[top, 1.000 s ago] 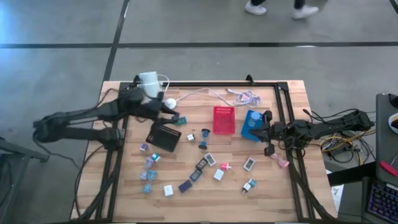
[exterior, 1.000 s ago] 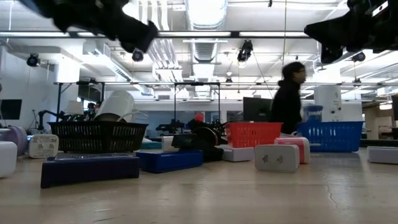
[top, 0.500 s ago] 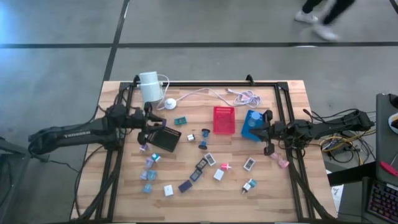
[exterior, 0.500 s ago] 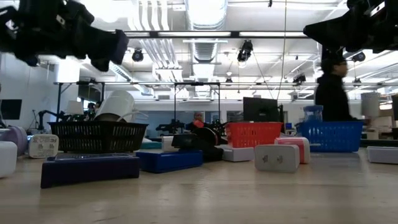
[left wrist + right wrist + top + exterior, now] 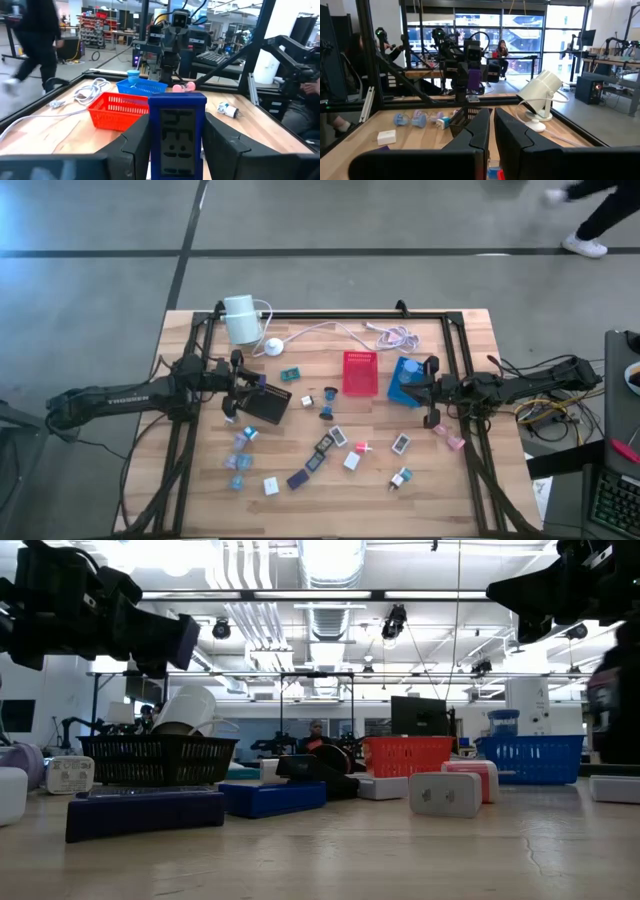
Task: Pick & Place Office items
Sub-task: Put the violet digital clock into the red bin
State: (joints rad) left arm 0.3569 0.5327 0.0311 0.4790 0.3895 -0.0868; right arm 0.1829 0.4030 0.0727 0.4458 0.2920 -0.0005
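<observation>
My left gripper (image 5: 250,385) hovers above the left end of the black tray (image 5: 270,407), shut on a small blue-purple rectangular piece (image 5: 177,134) with a dark face. It also shows high at the left of the low view (image 5: 150,635). My right gripper (image 5: 418,388) waits, shut and empty (image 5: 491,131), over the blue tray (image 5: 402,379). Several small office pieces (image 5: 322,448) in white, teal, pink and purple lie flat on the wood in front of the trays. A teal piece (image 5: 290,373) lies just beyond the black tray. My left gripper pinches the blue-purple piece by its two long side edges (image 5: 152,145), one finger (image 5: 131,147) on each side. The piece stands upright between the fingers, its dark face toward the wrist camera, lifted clear of the table and the tray.
A red tray (image 5: 359,373) stands between the black and blue trays. A white cylinder (image 5: 240,319) with its round puck (image 5: 272,347) and white cable (image 5: 340,330) sits at the far left. A black frame (image 5: 455,340) rims the table. A person walks beyond the far edge.
My left gripper has drawn back from near the puck and the teal piece toward the table's left edge and a little toward the near edge. It now holds still over the black tray's left end. The person beyond the table has walked to the right.
</observation>
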